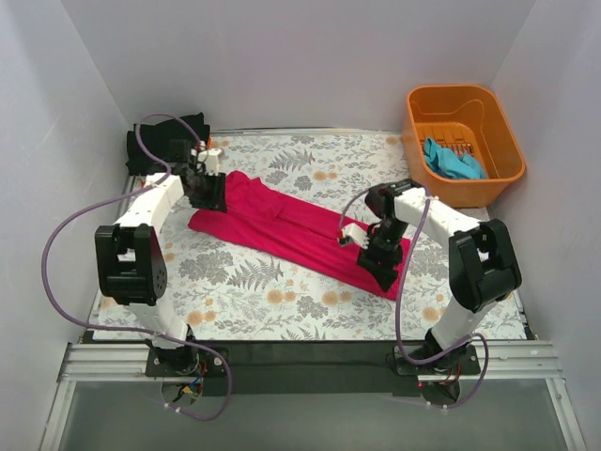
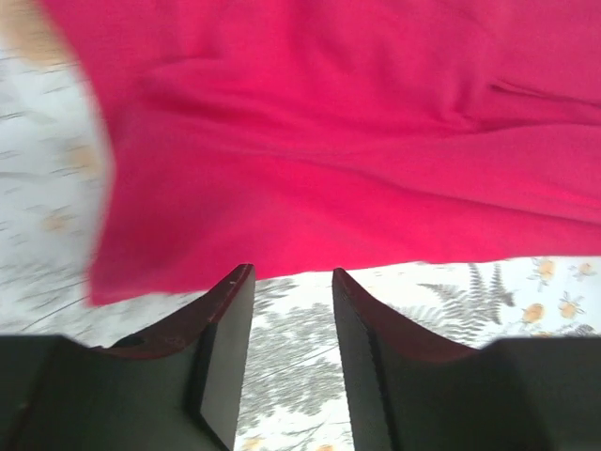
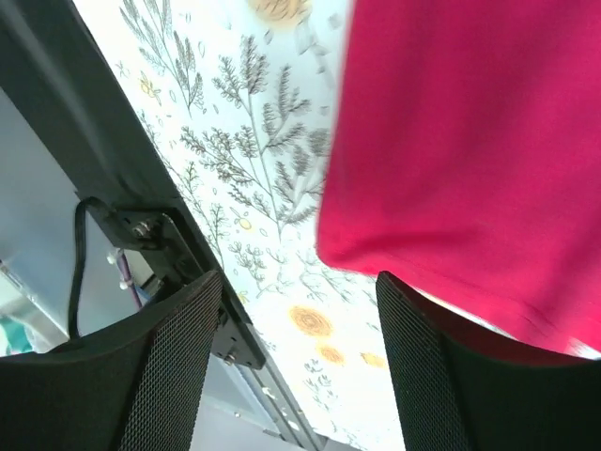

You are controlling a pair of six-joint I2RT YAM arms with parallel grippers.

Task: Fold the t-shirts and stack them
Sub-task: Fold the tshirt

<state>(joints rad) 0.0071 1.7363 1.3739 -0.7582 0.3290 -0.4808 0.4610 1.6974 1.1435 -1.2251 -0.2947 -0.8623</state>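
Observation:
A bright magenta-pink t-shirt (image 1: 291,225) lies as a long band running diagonally across the floral table. My left gripper (image 1: 208,193) is at its upper left end. In the left wrist view this gripper (image 2: 291,272) is open and empty, with the shirt (image 2: 329,141) just beyond the fingertips. My right gripper (image 1: 380,258) is at the shirt's lower right end. In the right wrist view this gripper (image 3: 299,282) is open wide, with the shirt's edge (image 3: 470,141) beside the right finger and nothing between the jaws. A teal-blue t-shirt (image 1: 453,162) lies in the basket. A black folded shirt (image 1: 174,136) sits at the back left.
The orange plastic basket (image 1: 504,127) stands at the back right corner. White walls close in the left, back and right sides. The floral tablecloth (image 1: 282,301) is bare in front of the shirt. The black base rail (image 3: 141,225) shows near the right gripper.

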